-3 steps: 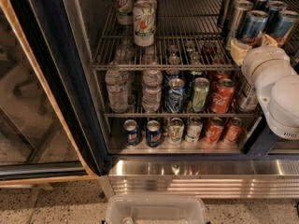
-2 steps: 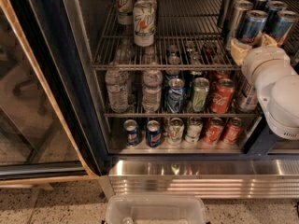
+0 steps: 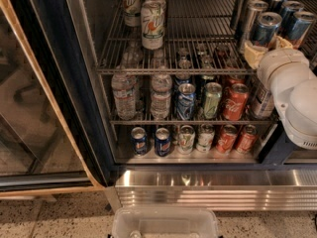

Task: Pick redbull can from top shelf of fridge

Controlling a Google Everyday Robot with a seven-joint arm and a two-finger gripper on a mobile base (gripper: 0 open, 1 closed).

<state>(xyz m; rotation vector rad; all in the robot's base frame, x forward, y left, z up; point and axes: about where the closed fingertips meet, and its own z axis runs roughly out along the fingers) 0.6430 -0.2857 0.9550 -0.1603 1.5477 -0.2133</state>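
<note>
The fridge (image 3: pixel 208 188) stands open. Its top shelf (image 3: pixel 198 33) is a wire rack. Two white-green tall cans (image 3: pixel 152 19) stand at its left. At its right stand rows of slim cans: plainer silver-grey ones (image 3: pixel 247 9) behind, and a blue-and-silver redbull can (image 3: pixel 266 28) at the front, with a second one (image 3: pixel 298 26) to its right. My gripper (image 3: pixel 267 48) is at the base of the front redbull can, on the end of my white arm (image 3: pixel 292 88), which comes in from the right. The can's lower part is hidden behind the gripper.
The glass door (image 3: pixel 34 108) is swung open at the left. The middle shelf holds water bottles (image 3: pixel 124 95) and soda cans (image 3: pixel 235 102). The bottom shelf holds more cans (image 3: pixel 162 142). A clear plastic bin (image 3: pixel 166 224) sits on the floor in front of the ribbed steel base.
</note>
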